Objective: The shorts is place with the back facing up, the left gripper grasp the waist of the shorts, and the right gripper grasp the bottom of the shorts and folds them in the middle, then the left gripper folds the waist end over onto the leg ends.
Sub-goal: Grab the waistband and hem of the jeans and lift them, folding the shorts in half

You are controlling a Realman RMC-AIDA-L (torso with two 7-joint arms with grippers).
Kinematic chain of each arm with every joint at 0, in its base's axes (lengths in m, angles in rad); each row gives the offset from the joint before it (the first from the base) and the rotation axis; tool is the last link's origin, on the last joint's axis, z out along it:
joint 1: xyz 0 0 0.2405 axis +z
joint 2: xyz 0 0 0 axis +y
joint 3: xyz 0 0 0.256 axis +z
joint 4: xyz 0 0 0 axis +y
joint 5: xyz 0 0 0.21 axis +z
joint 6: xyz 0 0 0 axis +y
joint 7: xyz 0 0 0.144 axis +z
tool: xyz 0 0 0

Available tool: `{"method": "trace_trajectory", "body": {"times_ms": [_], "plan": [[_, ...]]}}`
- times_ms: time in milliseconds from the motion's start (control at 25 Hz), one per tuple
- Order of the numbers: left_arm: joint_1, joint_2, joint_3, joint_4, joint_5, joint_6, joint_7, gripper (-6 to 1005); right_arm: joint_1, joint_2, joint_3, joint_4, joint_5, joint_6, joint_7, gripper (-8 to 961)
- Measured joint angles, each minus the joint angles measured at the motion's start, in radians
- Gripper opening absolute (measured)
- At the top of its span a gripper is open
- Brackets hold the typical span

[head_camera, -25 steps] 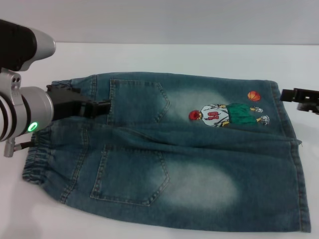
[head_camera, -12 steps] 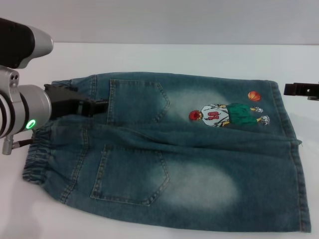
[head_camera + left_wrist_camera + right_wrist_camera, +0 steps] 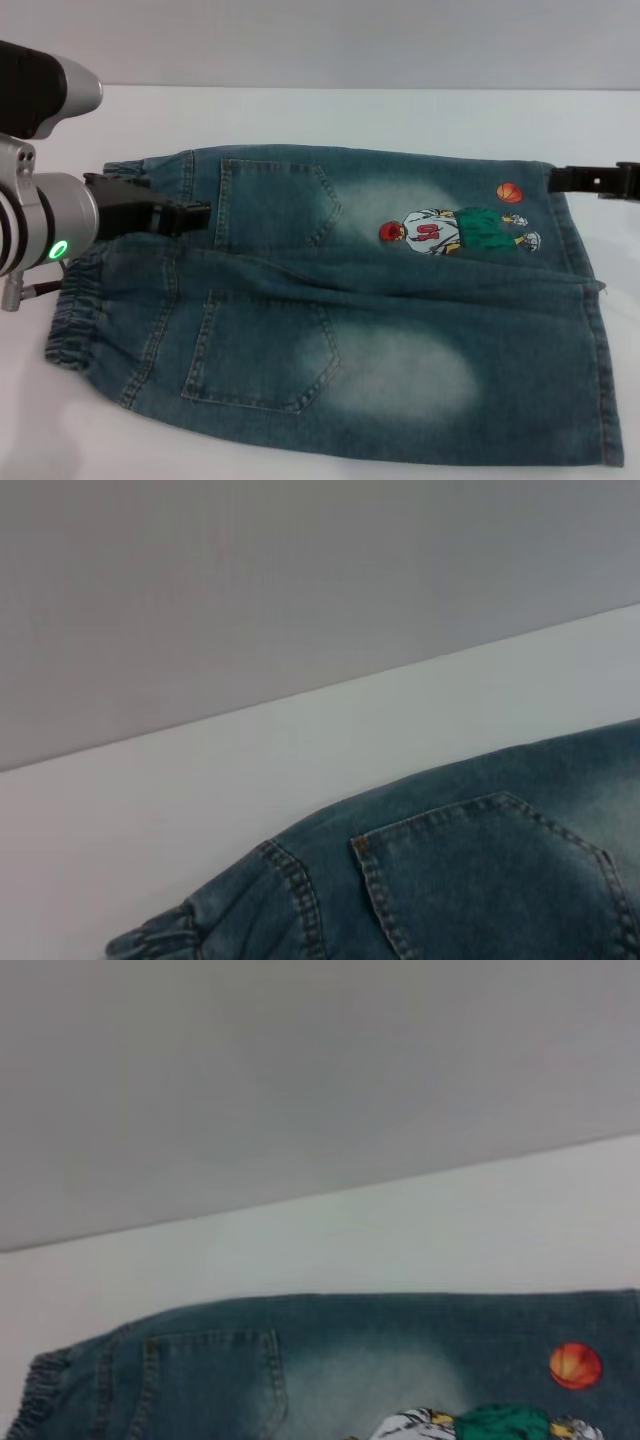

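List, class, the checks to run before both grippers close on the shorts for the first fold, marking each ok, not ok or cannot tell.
1. Shorts lie flat, back pockets up: ok.
2. Left gripper is over the waist end, far side: ok.
3. Right gripper is at the far corner of the leg ends: ok.
4. Denim sits between either gripper's fingers: cannot tell.
5. Shorts are still unfolded: ok.

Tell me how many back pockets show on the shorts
2. One pocket is on the far half of the shorts, just beyond the left gripper; the other pocket is on the near half. Both lie toward the waist end.
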Motion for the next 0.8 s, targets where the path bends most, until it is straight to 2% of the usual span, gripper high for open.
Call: {"method": "trace_trajectory", "body": {"times_ms": [120, 480, 800], "plan": [[-0.004, 0.000, -0.006, 0.004, 0.000, 0.000, 0.000, 772, -0.019, 0.000, -0.023, -0.080, -0.013, 0.010, 0.040, 730], [0.001, 0.000, -0.021, 0.000, 0.003, -0.008, 0.000, 772, -0.044, 0.002, -0.068, -0.173, -0.140, 0.056, 0.114, 730], [0.016, -0.001, -0.072, -0.049, 0.039, -0.143, -0.012, 771, -0.076, 0.003, -0.103, -0.175, -0.165, 0.059, 0.167, 730]]}}
